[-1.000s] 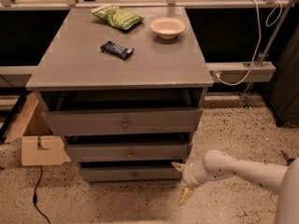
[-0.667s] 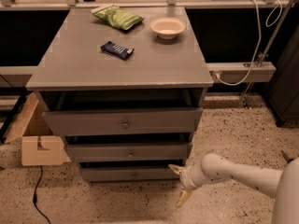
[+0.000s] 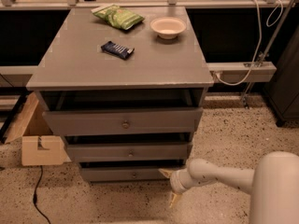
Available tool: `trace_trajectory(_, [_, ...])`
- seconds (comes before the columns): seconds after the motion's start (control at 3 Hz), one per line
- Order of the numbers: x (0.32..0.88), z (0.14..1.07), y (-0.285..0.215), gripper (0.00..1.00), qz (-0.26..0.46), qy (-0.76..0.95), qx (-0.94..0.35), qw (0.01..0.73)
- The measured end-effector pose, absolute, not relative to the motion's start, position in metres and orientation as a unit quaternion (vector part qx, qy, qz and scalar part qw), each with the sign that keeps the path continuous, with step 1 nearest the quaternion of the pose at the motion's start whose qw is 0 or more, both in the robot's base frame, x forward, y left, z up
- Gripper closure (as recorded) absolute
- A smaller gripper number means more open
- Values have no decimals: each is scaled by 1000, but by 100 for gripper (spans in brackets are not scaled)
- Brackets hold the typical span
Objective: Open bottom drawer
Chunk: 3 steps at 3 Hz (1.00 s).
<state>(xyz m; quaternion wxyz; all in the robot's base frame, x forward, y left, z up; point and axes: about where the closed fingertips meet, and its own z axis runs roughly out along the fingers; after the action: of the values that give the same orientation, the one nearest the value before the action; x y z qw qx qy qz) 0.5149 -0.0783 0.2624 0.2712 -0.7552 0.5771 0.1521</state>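
The bottom drawer (image 3: 112, 174) is the lowest and slimmest grey front of the cabinet, with a small round knob (image 3: 134, 174) at its centre. It sits just above the floor, under the mid-sized drawer (image 3: 107, 152) and the tall top drawer (image 3: 93, 122). My gripper (image 3: 169, 186) is low over the floor at the drawer's right end, right of the knob. Its two pale fingers are spread open and hold nothing. The upper fingertip (image 3: 165, 172) is at the drawer's right front corner; whether it touches is unclear.
On the cabinet top (image 3: 84, 64) lie a green chip bag (image 3: 117, 17), a white bowl (image 3: 167, 27) and a dark snack bar (image 3: 117, 50). A cardboard box (image 3: 39, 149) and a black cable (image 3: 36, 197) are on the floor at left. My white arm (image 3: 224, 176) reaches in from the right.
My arm and gripper have moved left across the floor, closer to the bottom drawer's right end. The drawers have not moved.
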Motion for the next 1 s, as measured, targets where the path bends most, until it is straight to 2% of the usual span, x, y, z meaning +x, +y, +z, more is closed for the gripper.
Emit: trace_trajectory(1.0, [573, 200, -61, 0, 100, 588, -755, 272])
